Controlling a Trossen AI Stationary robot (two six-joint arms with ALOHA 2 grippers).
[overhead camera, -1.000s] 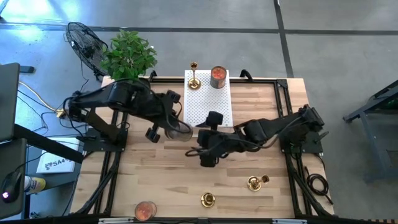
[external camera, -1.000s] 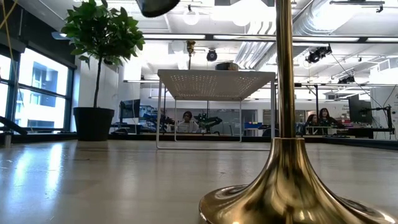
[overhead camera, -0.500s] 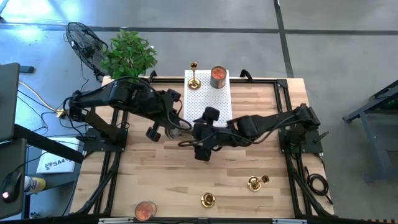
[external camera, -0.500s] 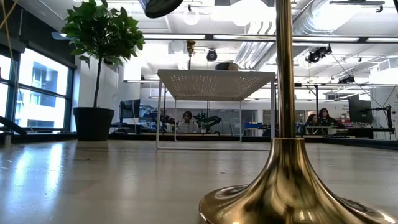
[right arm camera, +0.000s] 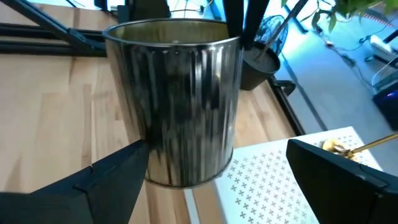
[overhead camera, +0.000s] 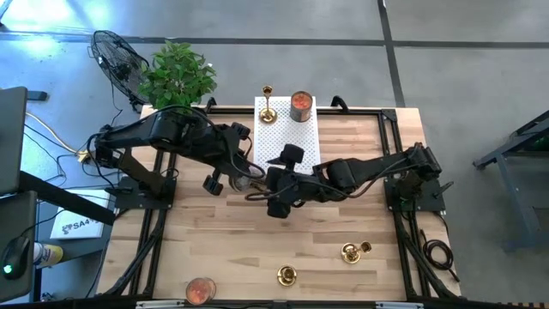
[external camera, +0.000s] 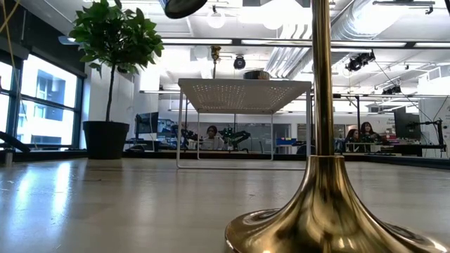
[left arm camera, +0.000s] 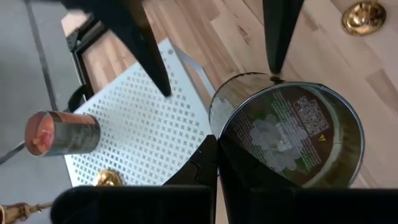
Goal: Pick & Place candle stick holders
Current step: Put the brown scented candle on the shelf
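My left gripper (overhead camera: 232,177) is shut on a dark glass jar (overhead camera: 247,178) above the table's middle. My right gripper (right arm camera: 217,180) is open, with one finger on either side of the jar's lower wall (right arm camera: 180,124); I cannot tell whether it touches. One gold candlestick holder (overhead camera: 268,105) stands on the white perforated block (overhead camera: 287,142). Two more stand on the table near the front, one holder (overhead camera: 350,252) to the right and the other holder (overhead camera: 286,275) nearer the edge. That last one fills the low view (external camera: 323,204). My left gripper holds the jar by its rim (right arm camera: 239,38) at the open end. In its wrist view one finger (left arm camera: 200,167) lies on the outer wall and the other shows inside the jar's mouth. The jar is lifted clear of the table.
An orange candle in a jar (overhead camera: 300,106) stands on the block beside the holder. Another orange candle (overhead camera: 200,290) sits at the table's near left. A potted plant (overhead camera: 176,75) stands beyond the far left corner.
My right gripper has moved a little toward the far edge, up to the jar in my left gripper, and its fingers now flank the jar. The jar stays held in about the same place.
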